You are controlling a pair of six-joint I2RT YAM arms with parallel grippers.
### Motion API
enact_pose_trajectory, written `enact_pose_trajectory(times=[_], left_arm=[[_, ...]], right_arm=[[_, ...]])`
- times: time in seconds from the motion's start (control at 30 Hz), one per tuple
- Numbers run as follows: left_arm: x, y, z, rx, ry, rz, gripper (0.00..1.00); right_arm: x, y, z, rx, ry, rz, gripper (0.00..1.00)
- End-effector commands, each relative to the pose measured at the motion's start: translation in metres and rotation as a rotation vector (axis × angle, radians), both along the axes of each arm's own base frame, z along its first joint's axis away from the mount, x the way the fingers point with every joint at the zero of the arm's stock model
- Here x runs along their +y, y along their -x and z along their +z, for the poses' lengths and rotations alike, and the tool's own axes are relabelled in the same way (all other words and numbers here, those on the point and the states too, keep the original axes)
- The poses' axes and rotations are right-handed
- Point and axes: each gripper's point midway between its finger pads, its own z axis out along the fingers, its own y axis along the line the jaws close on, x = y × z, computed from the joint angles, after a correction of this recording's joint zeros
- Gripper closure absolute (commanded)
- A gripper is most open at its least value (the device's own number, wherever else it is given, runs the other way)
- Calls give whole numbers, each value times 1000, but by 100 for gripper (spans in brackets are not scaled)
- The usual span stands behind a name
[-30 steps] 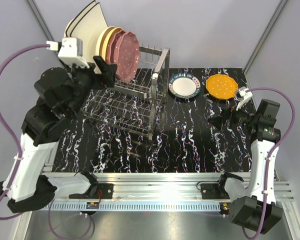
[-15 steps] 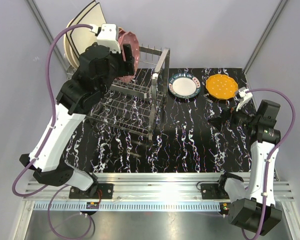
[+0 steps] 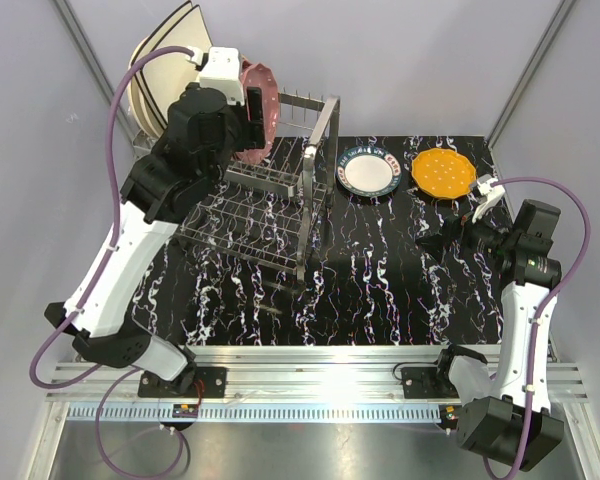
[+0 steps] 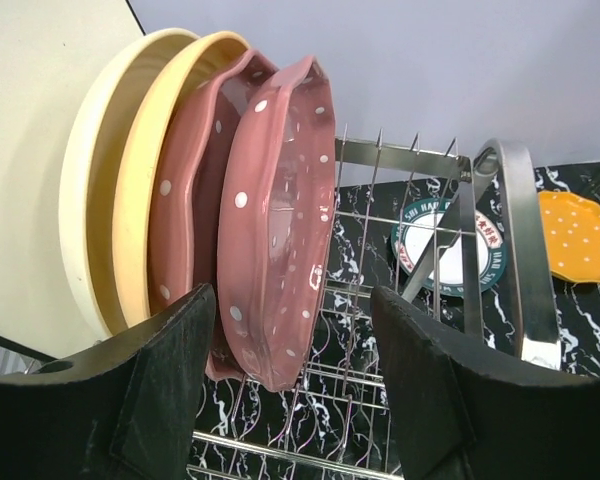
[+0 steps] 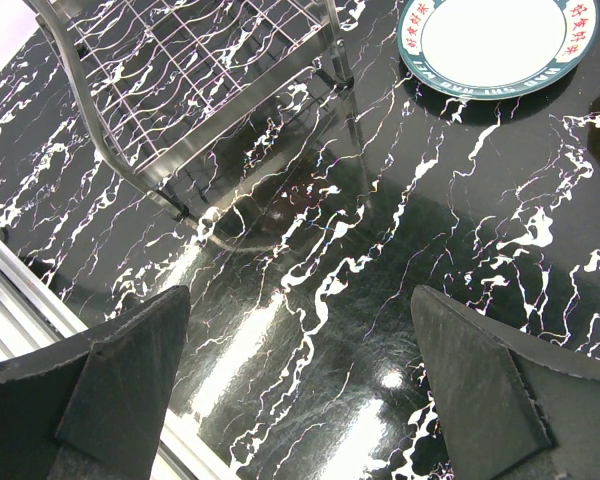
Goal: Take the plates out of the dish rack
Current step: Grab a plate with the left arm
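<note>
The overhead view shows my left gripper [image 3: 254, 112] left of centre, and my wrist camera shows its black fingers [image 4: 150, 390] spread wide either side of the nearest maroon plate [image 4: 275, 220]; whether they touch it I cannot tell. That plate is glossy, scalloped and white-dotted, and stands on edge among the thin wire prongs of the rack [image 3: 265, 220]. Left of it stand a second maroon plate [image 4: 192, 200], a yellow round plate [image 4: 140, 220] and a cream round plate [image 4: 83, 220]. Further left are the cream square plates [image 3: 165, 60]. My right gripper [image 5: 300, 380] is open over the shiny black, white-veined table [image 3: 380, 290], near the flat white plate [image 5: 490, 40] and orange plate [image 3: 443, 172].
</note>
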Motion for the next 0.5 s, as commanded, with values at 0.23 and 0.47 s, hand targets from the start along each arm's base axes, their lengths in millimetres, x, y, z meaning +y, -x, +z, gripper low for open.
enact_pose_trajectory(times=[0.23,0.47], left_arm=[[9,-18,-5,-8,-39,55,34],[15,-31,-22,19,-75,87,35]], right_arm=[[0,1,4,-33,22,3,0],[0,0,5,-36,23,3,0]])
